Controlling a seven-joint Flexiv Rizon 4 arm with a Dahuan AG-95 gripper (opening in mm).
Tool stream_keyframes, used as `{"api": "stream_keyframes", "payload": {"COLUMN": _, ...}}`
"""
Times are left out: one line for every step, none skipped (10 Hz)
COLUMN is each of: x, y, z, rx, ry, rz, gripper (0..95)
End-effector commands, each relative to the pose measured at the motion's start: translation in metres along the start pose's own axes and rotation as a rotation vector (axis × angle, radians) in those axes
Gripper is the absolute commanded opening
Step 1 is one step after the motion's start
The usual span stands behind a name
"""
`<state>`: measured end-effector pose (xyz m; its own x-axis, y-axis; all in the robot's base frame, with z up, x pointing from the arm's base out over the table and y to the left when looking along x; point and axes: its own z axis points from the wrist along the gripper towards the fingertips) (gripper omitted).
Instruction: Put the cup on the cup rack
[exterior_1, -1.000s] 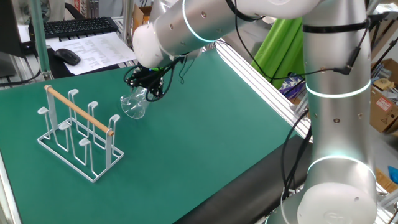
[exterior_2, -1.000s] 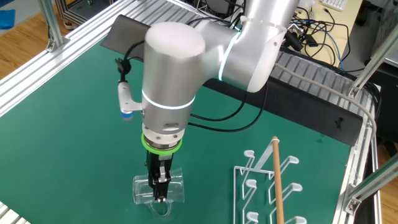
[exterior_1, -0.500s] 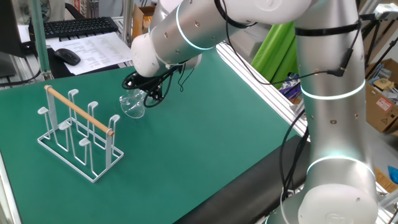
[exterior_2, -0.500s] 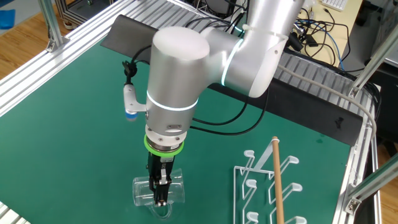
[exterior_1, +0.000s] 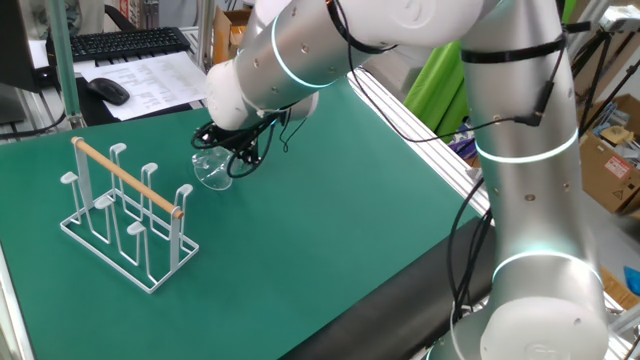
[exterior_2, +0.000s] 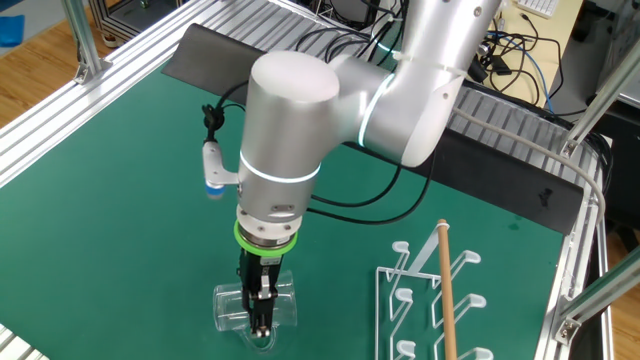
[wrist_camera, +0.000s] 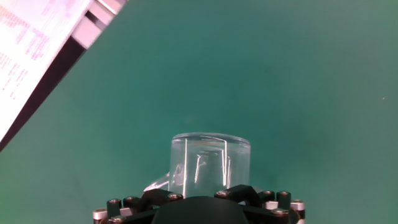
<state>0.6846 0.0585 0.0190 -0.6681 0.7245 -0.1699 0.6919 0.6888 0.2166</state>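
The cup is a clear glass lying on its side on the green mat, right of the cup rack. The rack is white wire with upright pegs and a wooden rod across its top. My gripper points straight down over the cup, its black fingers low against the middle of the glass. The jaws stand spread on either side of the glass and look open, not clamped. In the hand view the cup fills the lower centre, with only the gripper's black linkage along the bottom edge.
Behind the mat lie a keyboard, a mouse and printed sheets. Aluminium rails border the mat. My arm's large silver elbow hangs above the cup. Cables trail at the back.
My hand has barely moved and is still at the cup. The cup and the rack have stayed where they were.
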Motion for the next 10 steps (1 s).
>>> {"api": "stream_keyframes", "payload": {"x": 0.0009, "y": -0.0009, "z": -0.0032, "rx": -0.014, "ry": 0.023, "rz": -0.004, "gripper": 57.0}}
{"api": "stream_keyframes", "payload": {"x": 0.0007, "y": -0.0012, "z": -0.0047, "rx": -0.038, "ry": 0.046, "rz": 0.005, "gripper": 38.0}}
{"api": "stream_keyframes", "payload": {"x": 0.0008, "y": -0.0011, "z": -0.0040, "rx": -0.037, "ry": 0.045, "rz": 0.004, "gripper": 38.0}}
{"api": "stream_keyframes", "payload": {"x": 0.0008, "y": -0.0011, "z": -0.0040, "rx": -0.037, "ry": 0.045, "rz": -0.002, "gripper": 19.0}}
{"api": "stream_keyframes", "payload": {"x": 0.0009, "y": -0.0011, "z": -0.0039, "rx": -0.038, "ry": 0.045, "rz": -0.002, "gripper": 0.0}}
{"api": "stream_keyframes", "payload": {"x": 0.0009, "y": -0.0011, "z": -0.0039, "rx": -0.039, "ry": 0.045, "rz": 0.003, "gripper": 0.0}}
{"api": "stream_keyframes", "payload": {"x": 0.0008, "y": -0.0011, "z": -0.0046, "rx": -0.040, "ry": 0.047, "rz": 0.006, "gripper": 0.0}}
{"api": "stream_keyframes", "payload": {"x": 0.0009, "y": -0.0011, "z": -0.0046, "rx": -0.041, "ry": 0.049, "rz": 0.005, "gripper": 0.0}}
{"api": "stream_keyframes", "payload": {"x": 0.0009, "y": -0.0011, "z": -0.0044, "rx": -0.039, "ry": 0.049, "rz": 0.005, "gripper": 0.0}}
{"api": "stream_keyframes", "payload": {"x": 0.0008, "y": -0.0012, "z": -0.0051, "rx": -0.037, "ry": 0.049, "rz": 0.004, "gripper": 0.0}}
